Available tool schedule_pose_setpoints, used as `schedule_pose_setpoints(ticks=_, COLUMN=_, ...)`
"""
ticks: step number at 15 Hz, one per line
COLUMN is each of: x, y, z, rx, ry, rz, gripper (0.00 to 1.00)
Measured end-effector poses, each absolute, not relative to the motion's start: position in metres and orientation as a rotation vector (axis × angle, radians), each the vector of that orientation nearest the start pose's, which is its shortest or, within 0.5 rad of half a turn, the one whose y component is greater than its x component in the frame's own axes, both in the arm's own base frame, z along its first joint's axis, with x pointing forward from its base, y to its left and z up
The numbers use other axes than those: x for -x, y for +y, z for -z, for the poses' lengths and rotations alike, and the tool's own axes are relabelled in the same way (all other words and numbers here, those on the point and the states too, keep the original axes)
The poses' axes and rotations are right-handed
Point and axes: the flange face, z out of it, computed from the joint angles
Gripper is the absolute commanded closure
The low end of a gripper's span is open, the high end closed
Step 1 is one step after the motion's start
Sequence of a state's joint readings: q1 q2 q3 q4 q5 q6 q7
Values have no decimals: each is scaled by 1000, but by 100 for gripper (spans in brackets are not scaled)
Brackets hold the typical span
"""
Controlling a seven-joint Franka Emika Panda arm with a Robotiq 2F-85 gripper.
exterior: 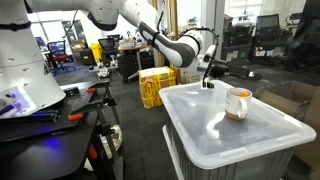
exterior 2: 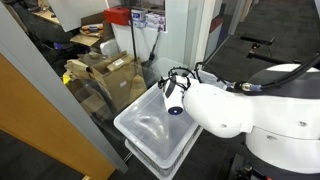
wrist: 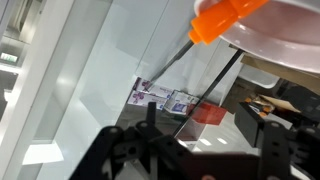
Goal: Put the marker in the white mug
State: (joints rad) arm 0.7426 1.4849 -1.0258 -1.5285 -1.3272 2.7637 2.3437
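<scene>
The white mug [exterior: 240, 101] stands on the lid of a translucent grey bin [exterior: 215, 135]. The orange marker [exterior: 233, 110] shows at the mug. In the wrist view the marker's orange end [wrist: 224, 18] sticks out over the mug's white rim [wrist: 275, 38] at the top right. My gripper [exterior: 208, 76] hovers above the lid's far edge, beside the mug and apart from it. Its two dark fingers [wrist: 190, 155] are spread wide at the bottom of the wrist view with nothing between them. In an exterior view the gripper [exterior 2: 175, 88] is over the bin [exterior 2: 150, 125] and the mug is hidden.
A yellow crate [exterior: 156, 85] stands on the floor behind the bin. A dark workbench [exterior: 50, 115] with tools is beside it. Cardboard boxes [exterior 2: 105, 70] are stacked past a glass wall. The robot's white arm [exterior 2: 225, 108] reaches over the bin from the side.
</scene>
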Motion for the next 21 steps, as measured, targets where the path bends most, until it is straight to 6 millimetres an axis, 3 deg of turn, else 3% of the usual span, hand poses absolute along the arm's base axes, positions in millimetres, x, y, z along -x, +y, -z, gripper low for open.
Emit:
schedule_pose_setpoints(ticks=3, x=-666, y=-42, z=-36, rx=-1916, ry=-330, rz=-1271, gripper=0)
schedule_pose_setpoints(ticks=8, x=-659, y=-28, z=-67, rx=-1980, ry=-242, rz=-1243, gripper=0)
schedule_pose_setpoints(ticks=21, x=-644, y=-24, z=-120, rx=-2213, ry=-138, rz=-1102, gripper=0)
